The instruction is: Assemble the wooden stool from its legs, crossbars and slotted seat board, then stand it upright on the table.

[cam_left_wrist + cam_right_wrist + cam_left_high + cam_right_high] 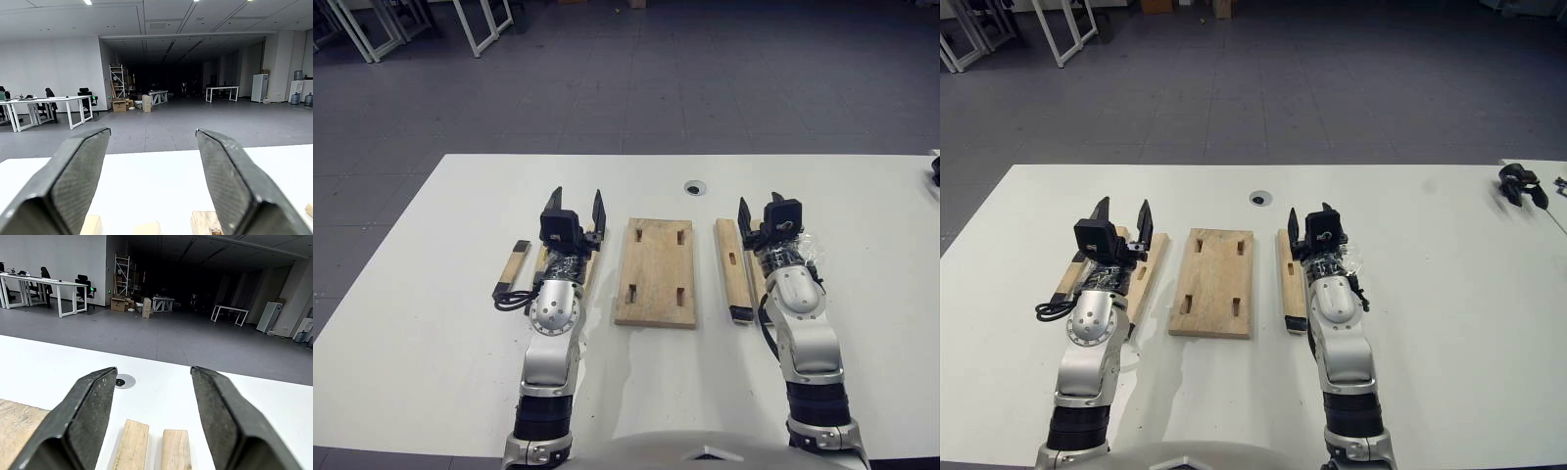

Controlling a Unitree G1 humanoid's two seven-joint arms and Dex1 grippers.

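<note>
The slotted seat board (655, 272) lies flat in the middle of the white table (431, 323). To its left lie wooden legs and crossbars: one leg (512, 267) with a black foot, and others (592, 262) partly hidden under my left arm. My left gripper (578, 202) hovers open over their far ends (146, 228), with nothing between its fingers (80, 181). On the board's right lies a leg (731, 264) with a black foot. My right gripper (767, 210) is open above two wooden ends (132, 445), holding nothing.
A round cable hole (694, 187) sits in the table beyond the board. A black cable (514, 298) loops beside my left forearm. A small black object (1520, 186) lies on a neighbouring table at the far right. Bare table surface surrounds the parts.
</note>
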